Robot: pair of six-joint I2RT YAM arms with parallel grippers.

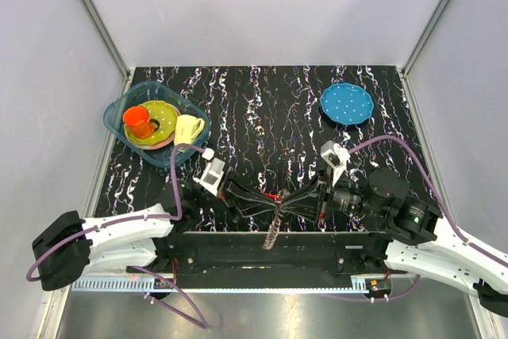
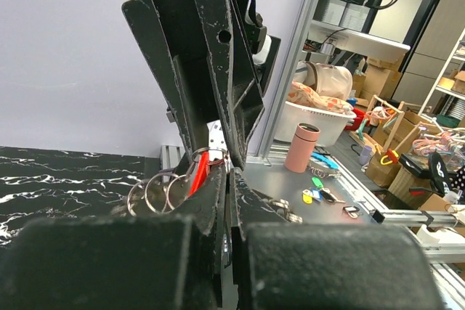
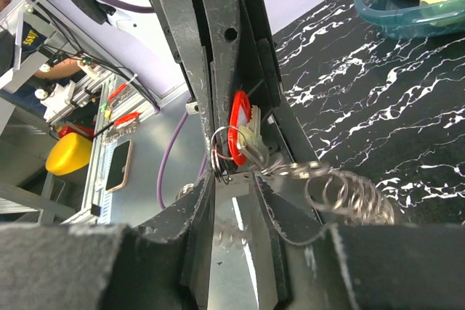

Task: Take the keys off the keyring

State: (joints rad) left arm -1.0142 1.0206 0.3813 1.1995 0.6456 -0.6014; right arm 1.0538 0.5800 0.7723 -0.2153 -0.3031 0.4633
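Note:
Both grippers meet tip to tip over the table's front middle. The keyring, a bunch of linked silver split rings, hangs between them and dangles as a chain; it shows in the left wrist view. A small red key piece sits at the joint, also in the wrist views. My left gripper is shut, pinching the ring bunch beside the red piece. My right gripper is part open around a flat silver key blade.
A teal bin at back left holds an orange cup, a yellow cup and plates. A blue dotted plate lies at back right. The table's front edge runs just below the grippers.

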